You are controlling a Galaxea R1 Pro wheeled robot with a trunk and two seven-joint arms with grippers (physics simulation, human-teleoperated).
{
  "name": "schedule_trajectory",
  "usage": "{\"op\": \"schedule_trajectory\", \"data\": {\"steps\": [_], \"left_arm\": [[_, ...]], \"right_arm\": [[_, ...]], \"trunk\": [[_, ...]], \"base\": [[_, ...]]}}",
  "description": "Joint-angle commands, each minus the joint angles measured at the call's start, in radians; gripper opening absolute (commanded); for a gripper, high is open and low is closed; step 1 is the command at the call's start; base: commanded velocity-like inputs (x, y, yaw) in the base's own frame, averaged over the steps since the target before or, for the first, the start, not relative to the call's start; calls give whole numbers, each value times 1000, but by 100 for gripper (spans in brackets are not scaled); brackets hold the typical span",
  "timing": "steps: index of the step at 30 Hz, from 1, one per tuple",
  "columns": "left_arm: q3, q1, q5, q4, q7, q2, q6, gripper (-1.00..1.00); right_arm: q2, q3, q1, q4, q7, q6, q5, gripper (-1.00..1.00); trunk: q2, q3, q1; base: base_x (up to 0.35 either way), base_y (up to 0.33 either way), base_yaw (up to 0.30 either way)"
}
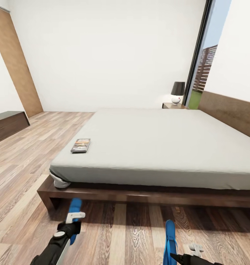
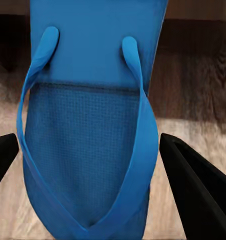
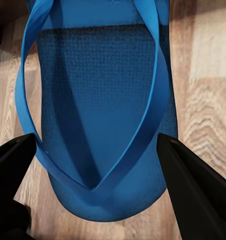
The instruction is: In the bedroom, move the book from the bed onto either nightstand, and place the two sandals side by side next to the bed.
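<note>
Both sandals held, well apart

The left gripper (image 1: pixel 74 218) and right gripper (image 1: pixel 183 254) each clamp a sandal (image 1: pixel 75 207) (image 1: pixel 170 235), long axes toward the bed (image 1: pixel 158 140), lower frame.

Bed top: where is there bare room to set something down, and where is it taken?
The grey mattress is bare almost everywhere, from the headboard side to the foot. Only the left front corner holds the book. The far nightstand is crowded by a lamp.
</note>
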Motion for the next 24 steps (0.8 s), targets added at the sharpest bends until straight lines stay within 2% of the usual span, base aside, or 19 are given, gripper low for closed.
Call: {"op": "schedule_trajectory", "data": {"steps": [1, 3, 6, 11, 15, 20, 22, 24], "left_arm": [[-7, 0, -42, -2, 5, 0, 29, -100], [-15, 0, -92, -2, 9, 0, 71, -100], [-19, 0, -148, -1, 12, 4, 109, -100], [-19, 0, -201, 6, 10, 8, 156, -100], [-14, 0, -213, 9, 10, 22, 167, -100], [-10, 0, -211, 9, 7, 27, 200, -100], [-8, 0, -205, 10, -2, 28, 227, -100], [9, 0, -188, 13, -31, 32, 235, -100]], "right_arm": [[1, -8, -1, -1, 6, 8, 8, -100], [1, -8, -1, -1, 5, 8, 8, -100], [1, -10, -1, -1, 5, 8, 8, -100], [1, -10, -1, -1, 3, 8, 7, -100], [0, -11, -1, -1, 3, 8, 7, -100], [-1, -12, -1, -1, 4, 9, 6, -100], [-2, -15, 0, -1, 6, 10, 5, -100], [-3, -17, -1, 0, 7, 11, 5, -100]], "trunk": [[0, -1, 0], [0, -1, 0], [0, -1, 0], [0, -1, 0], [0, -1, 0], [0, -1, 0], [0, -1, 0], [0, -1, 0]], "base": [[0, 0, 0], [0, 0, 0], [0, 0, 0], [0, 0, 0], [0, 0, 0], [0, 0, 0], [0, 0, 0], [0, 0, 0]]}}
